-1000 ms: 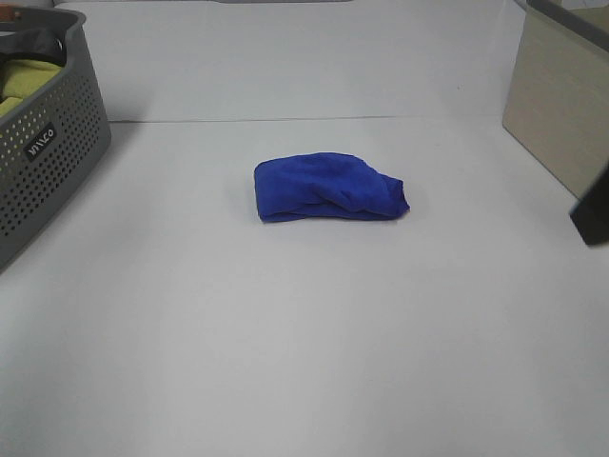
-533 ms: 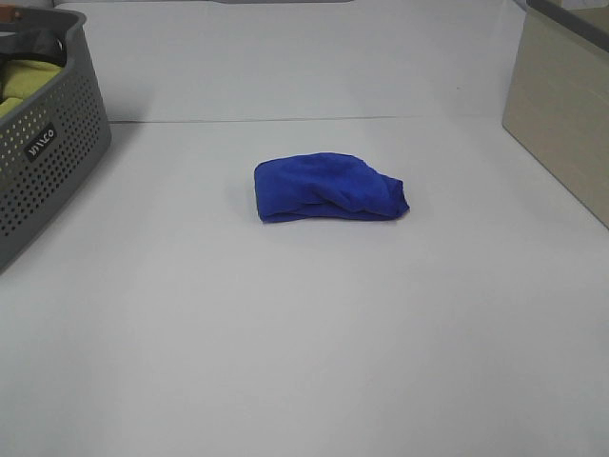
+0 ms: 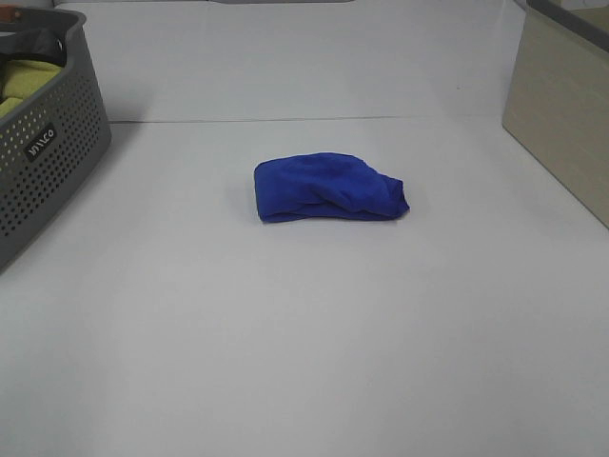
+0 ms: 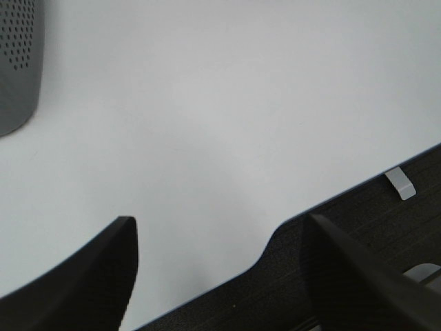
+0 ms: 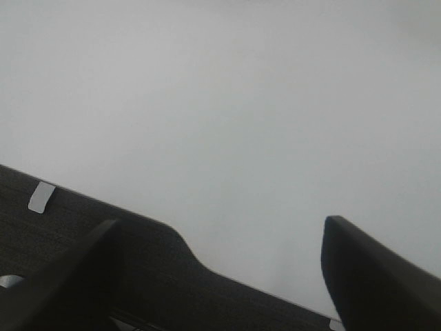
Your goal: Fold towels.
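From the high camera we see the blue towel (image 3: 329,188) lying in a rumpled, roughly folded bundle on the white table (image 3: 304,333). No tag or stitched edge can be made out in its creases. Well to the left of the towel stands a grey perforated basket (image 3: 48,152), cut off by the picture's edge; inside it, only a strip of yellow-green cloth (image 3: 27,78) and something dark above it show, too little to tell more. Well to the right of the towel a beige box (image 3: 561,105) is also cropped, so we see only its side and a dark top rim. Neither arm appears in this view.

In the left wrist view, the left gripper (image 4: 220,255) hangs over bare table with its two dark fingers (image 4: 89,276) spread wide and nothing between them. A corner of the basket (image 4: 17,62) shows beyond it; the towel is out of sight here. Past the table edge lies a dark surface with a small pale tab (image 4: 400,184) we cannot identify.

In the right wrist view, the right gripper (image 5: 220,265) is likewise spread apart and empty, its fingers (image 5: 372,269) only partly in frame. Beneath it are the table and the same kind of dark surface with another pale tab (image 5: 41,196). The towel is not visible here either.
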